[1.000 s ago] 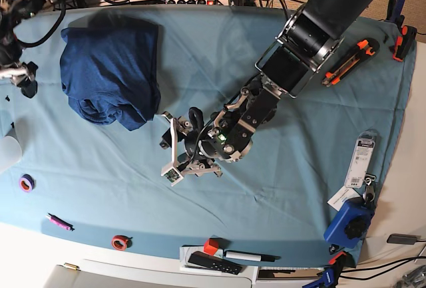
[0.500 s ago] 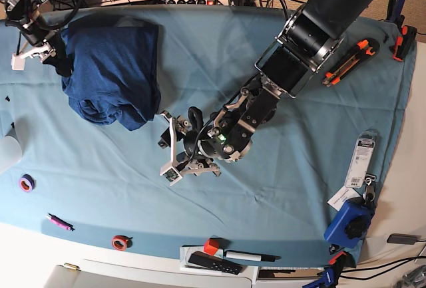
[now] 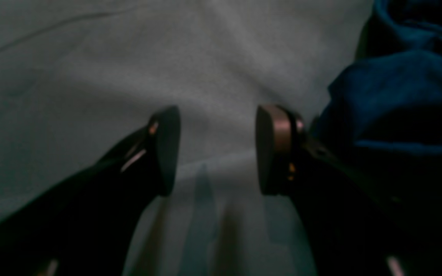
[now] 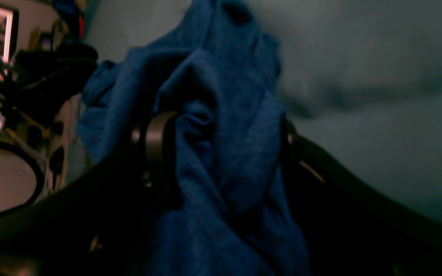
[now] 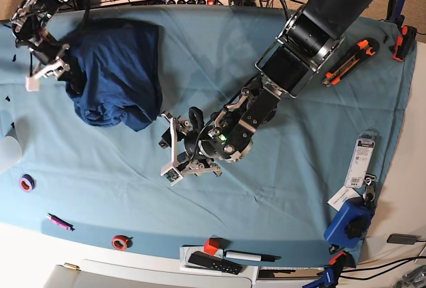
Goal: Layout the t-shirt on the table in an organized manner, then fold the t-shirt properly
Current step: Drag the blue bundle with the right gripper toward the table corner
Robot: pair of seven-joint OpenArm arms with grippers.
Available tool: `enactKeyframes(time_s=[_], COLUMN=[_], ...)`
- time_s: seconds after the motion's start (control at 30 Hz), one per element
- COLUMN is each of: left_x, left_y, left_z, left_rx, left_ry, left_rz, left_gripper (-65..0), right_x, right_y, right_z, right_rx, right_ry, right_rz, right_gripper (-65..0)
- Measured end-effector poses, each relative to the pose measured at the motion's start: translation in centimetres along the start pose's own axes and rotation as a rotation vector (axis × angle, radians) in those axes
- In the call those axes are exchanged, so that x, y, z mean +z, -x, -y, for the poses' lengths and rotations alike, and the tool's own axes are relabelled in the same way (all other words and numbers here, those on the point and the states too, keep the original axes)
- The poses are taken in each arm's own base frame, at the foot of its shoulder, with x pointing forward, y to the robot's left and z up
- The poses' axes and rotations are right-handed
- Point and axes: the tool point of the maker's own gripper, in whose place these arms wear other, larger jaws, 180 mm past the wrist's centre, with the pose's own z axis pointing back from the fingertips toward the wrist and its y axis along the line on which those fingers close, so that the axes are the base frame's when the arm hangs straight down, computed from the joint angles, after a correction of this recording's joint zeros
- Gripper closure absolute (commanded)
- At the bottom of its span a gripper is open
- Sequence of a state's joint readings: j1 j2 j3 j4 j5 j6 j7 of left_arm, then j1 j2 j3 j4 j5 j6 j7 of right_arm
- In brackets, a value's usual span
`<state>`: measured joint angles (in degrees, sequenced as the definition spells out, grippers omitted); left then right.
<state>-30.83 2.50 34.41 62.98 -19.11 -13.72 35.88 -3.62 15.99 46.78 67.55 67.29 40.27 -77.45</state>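
The t-shirt [image 5: 116,72] lies bunched at the table's [image 5: 279,221] far corner, not yet spread: the right gripper [image 4: 215,153] stands wide with cloth between its jaws and needs closing, while the left gripper [image 3: 216,151] waits open and empty nearby.

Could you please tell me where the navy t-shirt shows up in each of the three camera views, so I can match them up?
Base: the t-shirt lies bunched at upper left on the table, the right gripper at its left edge.
Right wrist: it fills the centre, fabric bunched between the open fingers.
Left wrist: only an edge shows at the right, beside the open left gripper.
Shared landmark: the light teal table cloth under it.
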Motion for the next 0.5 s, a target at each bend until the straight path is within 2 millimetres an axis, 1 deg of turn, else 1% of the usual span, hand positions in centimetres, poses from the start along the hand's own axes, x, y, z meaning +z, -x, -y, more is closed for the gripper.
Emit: enactKeyframes(time_s=[0.03,0.13,0.2,0.23,0.3,0.4,0.5], left_x=[0.0,0.0,0.0,0.0,0.0,0.0,0.0], left_y=[0.0,0.0,0.1,0.1,0.1,0.1,0.1], left_z=[0.0,0.0,-0.1,-0.1,-0.1,-0.1,-0.1], left_rx=[0.000,0.000,0.000,0.000,0.000,0.000,0.000], left_ry=[0.000,0.000,-0.002,-0.002,-0.002,-0.002,-0.002], left_rz=[0.000,-0.001,-0.003,-0.002,-0.002,-0.002,-0.003], left_gripper=[-31.8,-31.8,-31.8,-31.8,-31.8,-31.8,-31.8], right_x=[0.0,0.1,0.3,0.5,1.0,2.2,3.9], right_y=[0.0,0.1,-0.1,-0.2,-0.4,-1.1,-1.9], right_z=[0.0,0.3,0.4,0.5,0.9,1.8,3.4], right_rx=[-0.005,0.007,0.006,0.007,-0.002,-0.009,0.025], right_ry=[0.002,0.021,0.024,0.027,0.041,0.071,0.156], right_rz=[-0.002,-0.019,-0.013,-0.011,-0.015,-0.013,-0.046], right_gripper=[-29.5,-10.4,-1.0,0.0,0.0,0.0,0.0])
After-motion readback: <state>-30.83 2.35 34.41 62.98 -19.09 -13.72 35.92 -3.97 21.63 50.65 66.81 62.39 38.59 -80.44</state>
